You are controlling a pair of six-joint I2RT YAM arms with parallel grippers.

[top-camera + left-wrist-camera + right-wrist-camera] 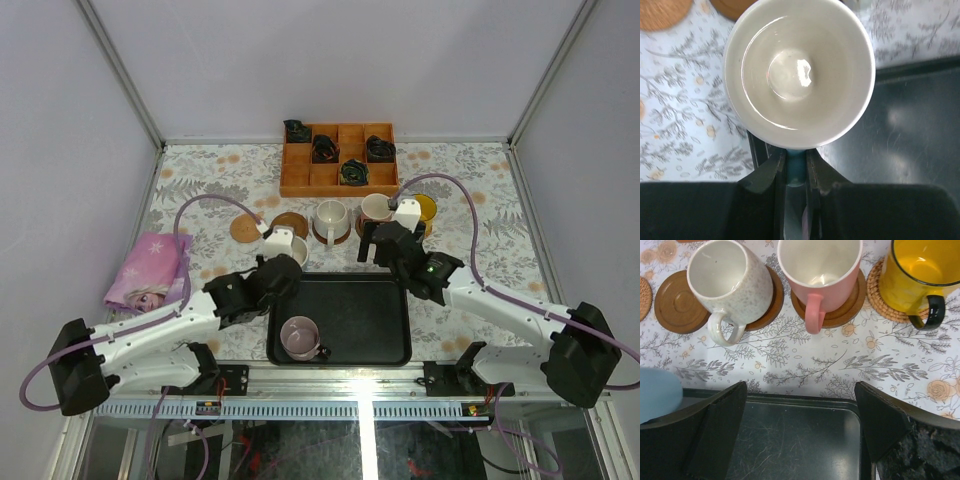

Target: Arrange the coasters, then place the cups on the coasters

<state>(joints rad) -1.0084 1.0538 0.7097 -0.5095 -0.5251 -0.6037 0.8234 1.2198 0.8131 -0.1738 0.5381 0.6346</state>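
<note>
Black tray (372, 322) up front carries just the mauve cup (299, 337). Left gripper (796, 165) pinches the blue cup (800, 75) by its handle, near the bare tan coaster (244, 230) and brown coaster (293, 220); right gripper (800, 430) hangs wide open, empty. Cream cup (331, 218), pink cup (375, 207) and yellow cup (426, 208) already sit on coasters, so two cups to go

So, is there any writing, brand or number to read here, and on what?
None can be read.
Pink cloth: a printed cartoon figure, no legible words.
Cream cup, pink cup, yellow cup: no lettering on the sides that show.
</note>
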